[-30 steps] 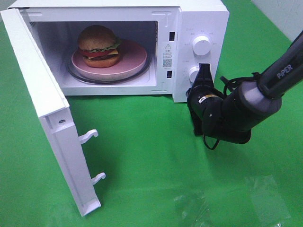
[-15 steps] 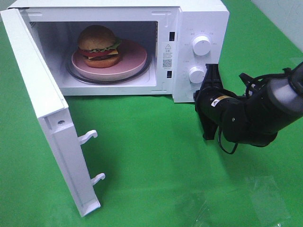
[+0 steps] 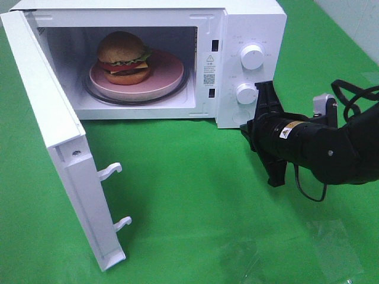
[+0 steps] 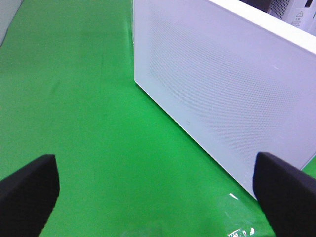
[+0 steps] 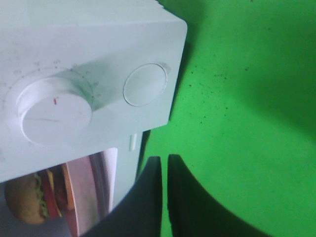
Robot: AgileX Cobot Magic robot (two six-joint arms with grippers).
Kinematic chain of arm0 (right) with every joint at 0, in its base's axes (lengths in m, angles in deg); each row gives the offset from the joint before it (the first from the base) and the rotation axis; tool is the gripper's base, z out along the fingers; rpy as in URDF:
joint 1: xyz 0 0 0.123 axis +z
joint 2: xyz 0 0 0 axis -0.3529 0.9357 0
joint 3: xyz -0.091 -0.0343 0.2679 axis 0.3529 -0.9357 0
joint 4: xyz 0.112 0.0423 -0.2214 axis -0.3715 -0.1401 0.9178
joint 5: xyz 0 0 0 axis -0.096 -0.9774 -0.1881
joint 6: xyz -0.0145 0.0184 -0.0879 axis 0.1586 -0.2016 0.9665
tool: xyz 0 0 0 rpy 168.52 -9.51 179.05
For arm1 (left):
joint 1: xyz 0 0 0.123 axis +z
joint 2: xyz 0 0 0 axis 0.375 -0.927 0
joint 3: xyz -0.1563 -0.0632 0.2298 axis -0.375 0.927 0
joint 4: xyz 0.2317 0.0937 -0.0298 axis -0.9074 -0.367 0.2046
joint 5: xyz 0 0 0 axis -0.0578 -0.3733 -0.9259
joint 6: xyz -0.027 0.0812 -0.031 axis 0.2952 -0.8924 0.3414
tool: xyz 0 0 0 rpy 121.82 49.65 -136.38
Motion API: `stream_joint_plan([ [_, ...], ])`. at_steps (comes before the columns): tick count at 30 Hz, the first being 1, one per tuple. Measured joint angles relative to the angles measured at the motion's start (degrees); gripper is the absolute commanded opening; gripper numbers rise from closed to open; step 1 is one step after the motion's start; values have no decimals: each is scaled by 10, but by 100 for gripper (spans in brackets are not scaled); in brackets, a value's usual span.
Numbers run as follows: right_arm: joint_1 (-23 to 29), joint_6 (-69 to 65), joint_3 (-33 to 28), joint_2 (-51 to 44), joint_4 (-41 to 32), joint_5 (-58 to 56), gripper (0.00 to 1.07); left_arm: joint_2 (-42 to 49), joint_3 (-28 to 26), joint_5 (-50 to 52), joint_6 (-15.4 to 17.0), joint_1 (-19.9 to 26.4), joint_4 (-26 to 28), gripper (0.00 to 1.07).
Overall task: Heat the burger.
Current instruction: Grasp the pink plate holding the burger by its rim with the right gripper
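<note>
The burger (image 3: 123, 57) sits on a round pink plate (image 3: 169, 74) inside the open white microwave (image 3: 251, 23). It also shows at the edge of the right wrist view, where the burger (image 5: 27, 200) lies on the plate (image 5: 81, 197). My right gripper (image 3: 265, 92) is shut and holds nothing. It hovers just in front of the round button (image 3: 246, 93), slightly apart from it. In the right wrist view its fingertips (image 5: 154, 165) meet below the button (image 5: 54, 111). My left gripper (image 4: 158, 197) is open and empty, facing the outer side of the door (image 4: 222, 89).
The microwave door (image 3: 53, 130) swings far out to the left, with two latch hooks (image 3: 112, 170) on its edge. An upper knob (image 3: 251, 56) and a round button (image 5: 144, 85) are on the control panel. Clear plastic film (image 3: 331, 242) lies on the green cloth at the front right.
My right arm has drawn back toward the front from the round button and turned; its gripper stays shut. The burger, plate and door have not moved.
</note>
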Motion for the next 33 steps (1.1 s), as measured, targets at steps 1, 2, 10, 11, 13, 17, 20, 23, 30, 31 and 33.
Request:
stream_joint_plan([
  [1,0,0,0,0,0,0,4,0,0,0,0,0,0,100],
  [2,0,22,-3,-17,4,-32,5,0,0,0,0,0,0,100],
  [10,0,105,-5,-78,6,-141,5,0,0,0,0,0,0,100],
  [11,0,119,-5,-86,6,-150,6,0,0,0,0,0,0,100],
  [13,0,152,-5,-104,6,-170,6,0,0,0,0,0,0,100],
  [17,0,231,-5,-140,7,-206,7,0,0,0,0,0,0,100],
  [20,0,308,-5,-165,7,-235,8,0,0,0,0,0,0,100],
  [23,0,390,-5,-194,9,-282,9,0,0,0,0,0,0,100],
  [30,0,487,-5,-225,9,-375,11,0,0,0,0,0,0,100],
  [31,0,509,-3,-227,9,-409,11,0,0,0,0,0,0,100],
  [33,0,522,0,-228,9,-423,11,0,0,0,0,0,0,100],
])
